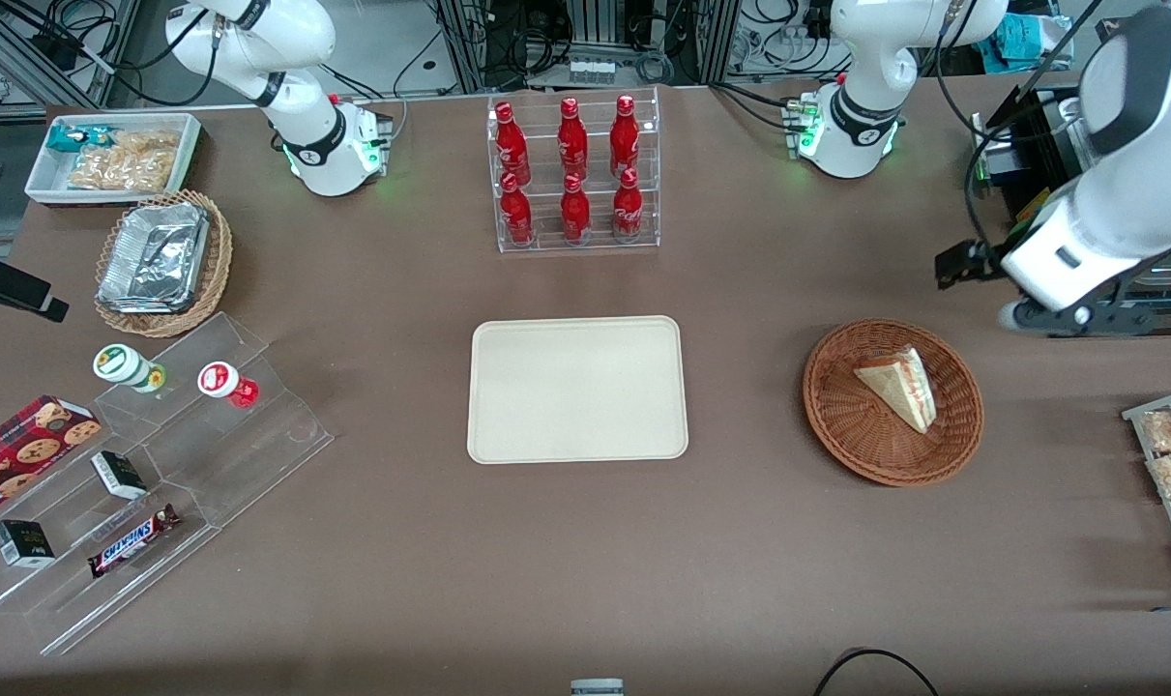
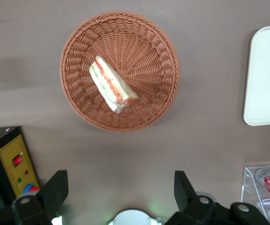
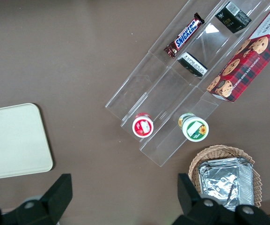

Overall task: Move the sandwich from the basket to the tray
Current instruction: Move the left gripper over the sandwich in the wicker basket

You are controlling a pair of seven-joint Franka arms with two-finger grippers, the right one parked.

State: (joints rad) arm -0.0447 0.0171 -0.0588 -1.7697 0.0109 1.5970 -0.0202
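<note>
Currently: approach step, nothing grasped | gripper (image 2: 120, 197) hovers high above the surface near the basket (image 2: 78, 56), fingers (image 2: 55, 190) spread wide and empty | sandwich (image 2: 111, 84) lies in basket, at 3 o'clock from the bare tray (image 1: 577, 389) in the front view | next: descend over the wedge, close across it.

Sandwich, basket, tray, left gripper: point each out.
sandwich (image 1: 900, 385): front view, top bread face.
basket (image 1: 841, 425): front view, bare woven wall.
tray (image 1: 575, 387): front view, bare middle.
gripper (image 2: 120, 194): left wrist view, between open fingertips, above table.
</note>
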